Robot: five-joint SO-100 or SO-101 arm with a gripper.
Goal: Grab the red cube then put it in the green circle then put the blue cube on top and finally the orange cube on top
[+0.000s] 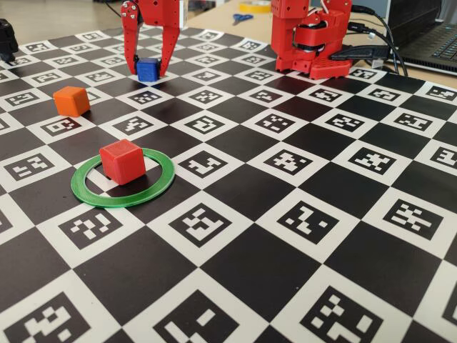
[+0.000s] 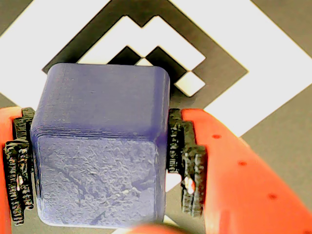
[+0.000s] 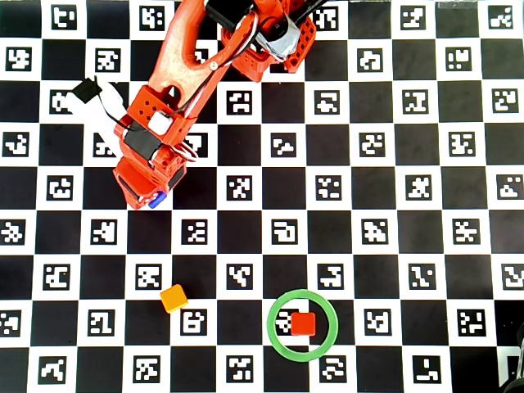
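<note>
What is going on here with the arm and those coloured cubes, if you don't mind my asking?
The red arm's tool is down on the checkered mat, with a finger on either side of the blue cube; the wrist view shows both pads against the cube's sides. The red cube already sits inside the green circle. The orange cube lies untouched on the mat, apart from both. So the blue cube appears to be next for stacking.
</note>
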